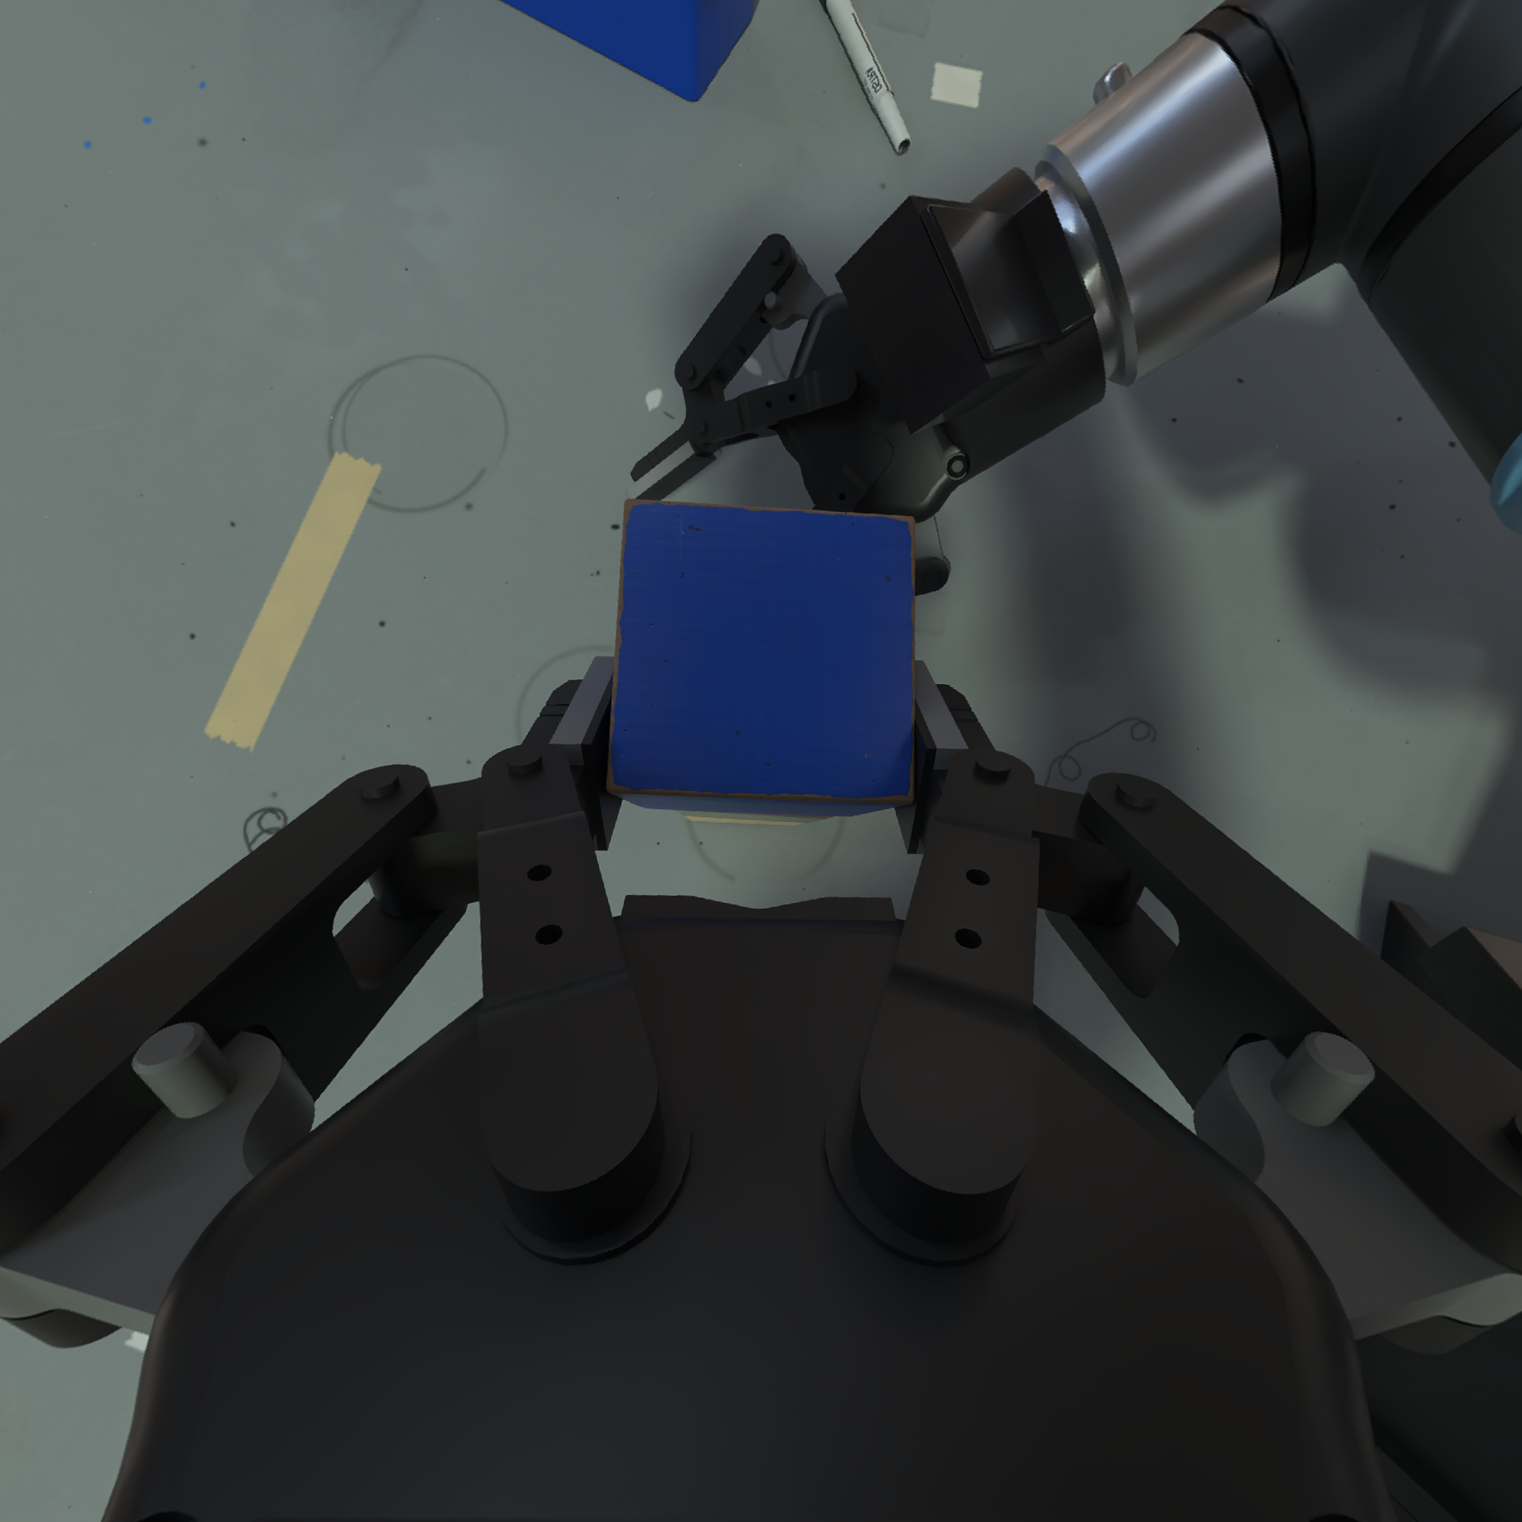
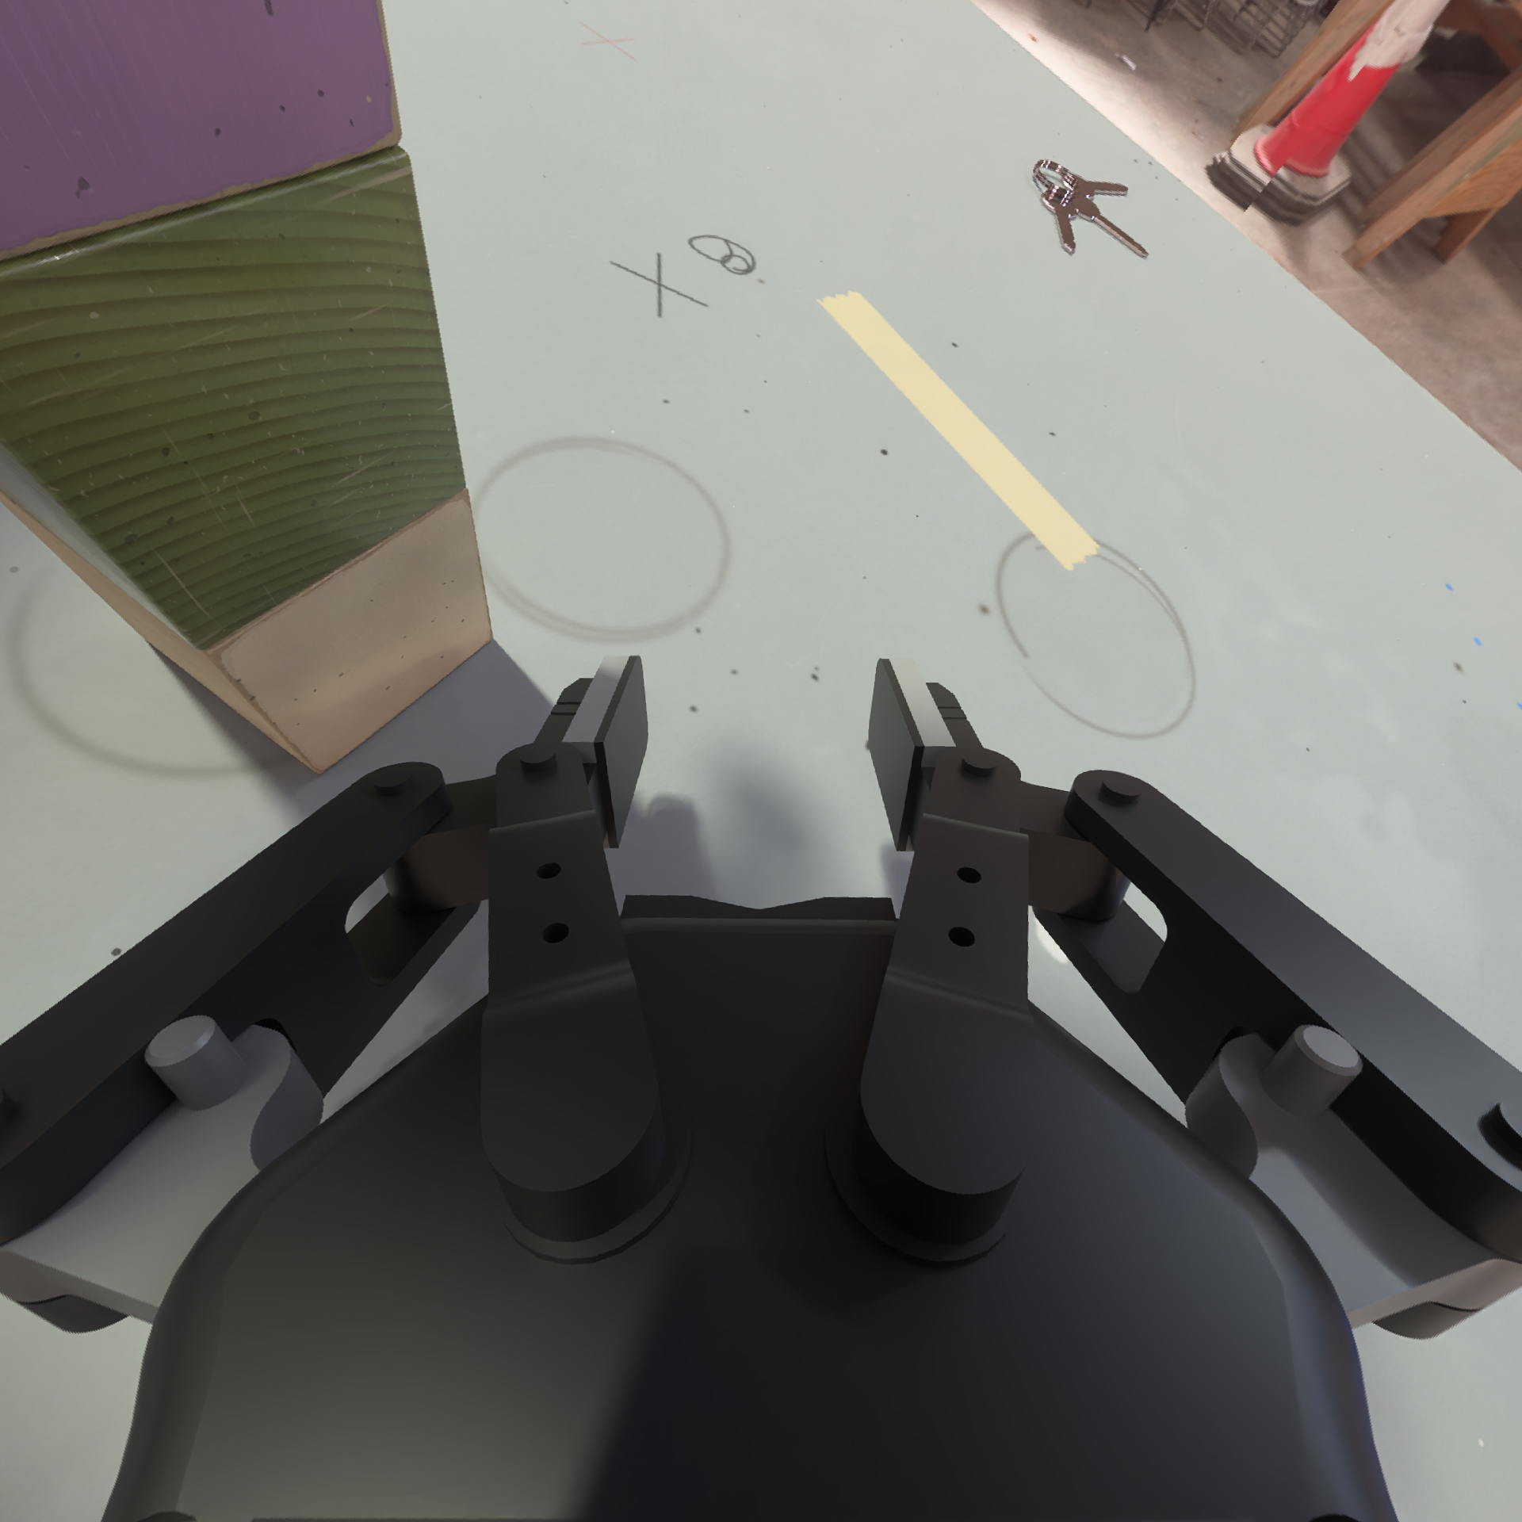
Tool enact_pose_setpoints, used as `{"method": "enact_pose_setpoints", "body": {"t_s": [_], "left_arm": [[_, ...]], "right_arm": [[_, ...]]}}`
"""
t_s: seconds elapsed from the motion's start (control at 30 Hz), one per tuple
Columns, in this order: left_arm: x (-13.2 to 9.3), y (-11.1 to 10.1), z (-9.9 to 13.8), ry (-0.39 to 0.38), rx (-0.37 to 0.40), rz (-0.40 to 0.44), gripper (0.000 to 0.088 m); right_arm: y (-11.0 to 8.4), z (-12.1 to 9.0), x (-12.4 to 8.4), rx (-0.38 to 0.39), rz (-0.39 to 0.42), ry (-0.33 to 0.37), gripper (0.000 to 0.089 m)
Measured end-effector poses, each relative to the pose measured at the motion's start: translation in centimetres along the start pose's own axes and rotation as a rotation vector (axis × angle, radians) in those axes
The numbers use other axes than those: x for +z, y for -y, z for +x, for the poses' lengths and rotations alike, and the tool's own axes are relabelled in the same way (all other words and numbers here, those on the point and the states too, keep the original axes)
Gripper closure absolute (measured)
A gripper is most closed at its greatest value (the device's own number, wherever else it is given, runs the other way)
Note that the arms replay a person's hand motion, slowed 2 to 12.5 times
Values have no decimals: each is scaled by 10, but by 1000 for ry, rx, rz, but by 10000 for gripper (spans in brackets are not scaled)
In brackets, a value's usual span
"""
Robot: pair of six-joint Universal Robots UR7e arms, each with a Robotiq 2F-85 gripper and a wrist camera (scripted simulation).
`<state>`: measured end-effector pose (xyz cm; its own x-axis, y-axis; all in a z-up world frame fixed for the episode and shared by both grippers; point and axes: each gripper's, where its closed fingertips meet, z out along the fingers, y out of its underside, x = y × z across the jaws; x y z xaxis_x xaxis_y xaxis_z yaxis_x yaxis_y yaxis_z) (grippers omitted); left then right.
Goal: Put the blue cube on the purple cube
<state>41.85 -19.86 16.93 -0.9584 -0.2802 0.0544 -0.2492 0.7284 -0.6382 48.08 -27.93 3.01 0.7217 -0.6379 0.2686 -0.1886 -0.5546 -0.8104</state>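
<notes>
My left gripper [image 1: 762,712] is shut on the blue cube [image 1: 762,651], with one pad on each side, and holds it above the grey table. The purple cube [image 2: 189,99] shows only in the right wrist view, at the top left. It sits on a green block [image 2: 222,395] that stands on a tan block. It does not show in the left wrist view. My right gripper [image 2: 758,729] is open and empty, low over the table just right of that stack. It also shows in the left wrist view [image 1: 671,457], just beyond the blue cube.
A second blue block [image 1: 642,41], a white marker [image 1: 865,74] and a tape strip [image 1: 292,605] lie on the table. The right arm [image 1: 1194,214] crosses the upper right. Keys [image 2: 1079,206] lie near the table's right edge; a red cone [image 2: 1318,107] stands on the floor beyond.
</notes>
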Motion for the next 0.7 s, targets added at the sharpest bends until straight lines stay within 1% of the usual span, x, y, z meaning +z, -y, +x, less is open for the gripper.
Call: {"method": "enact_pose_setpoints", "body": {"t_s": [0.7], "left_arm": [[0,1,0,3,8,-3,355]], "right_arm": [[0,0,0,0,0,0,401]]}}
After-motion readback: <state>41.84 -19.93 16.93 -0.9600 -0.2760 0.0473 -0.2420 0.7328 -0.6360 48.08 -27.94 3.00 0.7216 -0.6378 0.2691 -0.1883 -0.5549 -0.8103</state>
